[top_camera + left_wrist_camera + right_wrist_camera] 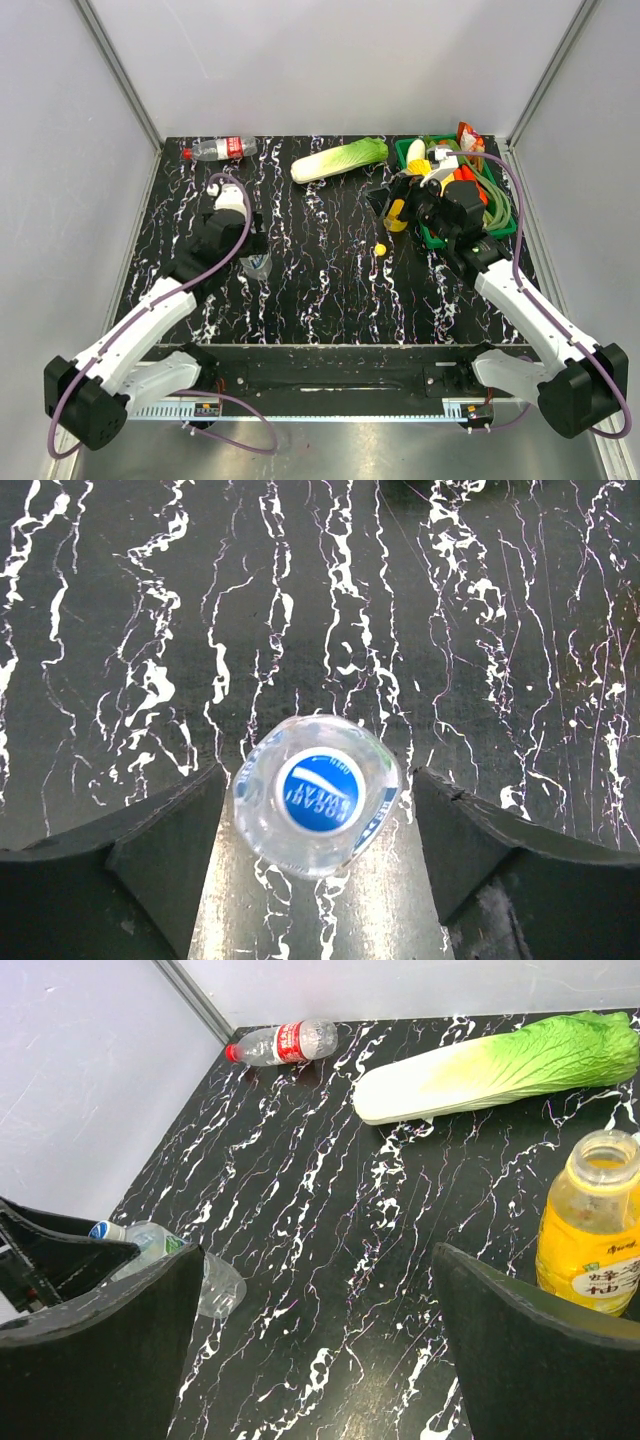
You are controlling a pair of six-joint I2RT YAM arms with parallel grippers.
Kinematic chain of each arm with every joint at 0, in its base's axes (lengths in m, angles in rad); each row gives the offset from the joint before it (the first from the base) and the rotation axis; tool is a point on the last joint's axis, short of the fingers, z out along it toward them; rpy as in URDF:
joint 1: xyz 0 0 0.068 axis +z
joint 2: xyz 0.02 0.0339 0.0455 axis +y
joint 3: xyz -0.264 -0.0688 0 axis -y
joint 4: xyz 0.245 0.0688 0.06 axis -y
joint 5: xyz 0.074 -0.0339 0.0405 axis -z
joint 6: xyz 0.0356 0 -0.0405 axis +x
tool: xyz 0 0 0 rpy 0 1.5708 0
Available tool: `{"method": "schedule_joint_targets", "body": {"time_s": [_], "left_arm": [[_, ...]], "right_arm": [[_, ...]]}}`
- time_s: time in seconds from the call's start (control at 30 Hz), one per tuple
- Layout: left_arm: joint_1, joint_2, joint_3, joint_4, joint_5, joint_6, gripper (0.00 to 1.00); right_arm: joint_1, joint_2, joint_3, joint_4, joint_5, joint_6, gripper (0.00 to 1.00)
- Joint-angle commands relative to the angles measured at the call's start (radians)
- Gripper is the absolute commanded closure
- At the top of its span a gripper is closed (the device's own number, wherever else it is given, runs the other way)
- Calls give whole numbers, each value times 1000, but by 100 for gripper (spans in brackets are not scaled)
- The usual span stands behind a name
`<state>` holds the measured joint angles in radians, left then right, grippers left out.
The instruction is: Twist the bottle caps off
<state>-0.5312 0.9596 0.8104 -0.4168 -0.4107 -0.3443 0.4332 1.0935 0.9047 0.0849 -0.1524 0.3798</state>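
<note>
The clear bottle with the blue-white label (257, 265) stands upright at the left. In the left wrist view I look down on its white cap with a blue top (320, 790). My left gripper (320, 825) is open and straddles this bottle (300, 850), its fingers (170, 850) beside it. The orange-juice bottle (590, 1225) stands uncapped, right of my open, empty right gripper (315, 1260). The yellow cap (380, 248) lies on the table. The red-label bottle (280, 1042) lies at the back left with its red cap (233, 1052) on.
A napa cabbage (340, 160) lies at the back middle. A green basket (505, 215) of vegetables stands at the back right, close to my right gripper (385, 203). Grey walls enclose the black marbled table (320, 290).
</note>
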Motion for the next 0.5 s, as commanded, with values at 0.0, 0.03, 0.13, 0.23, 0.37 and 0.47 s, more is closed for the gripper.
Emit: {"method": "schedule_joint_targets", "body": {"time_s": [0.0,0.03,0.13,0.23,0.37,0.47], "left_arm": [[8,48,10,113,49,33,24],[10,54,10,121,59,39,30],[10,73,16,122,53,41,45],[11,73,18,127,55,44,54],[10,62,22,125,58,54,73],[10,56,44,105,78,70,78]], "right_arm": [[7,-9,14,23,-26,10,0],[7,-9,14,23,-26,8,0],[7,-12,14,21,-22,7,0],[6,-11,16,21,-27,5,0],[6,-7,20,13,-41,5,0],[7,-9,26,12,-71,-1,0]]}}
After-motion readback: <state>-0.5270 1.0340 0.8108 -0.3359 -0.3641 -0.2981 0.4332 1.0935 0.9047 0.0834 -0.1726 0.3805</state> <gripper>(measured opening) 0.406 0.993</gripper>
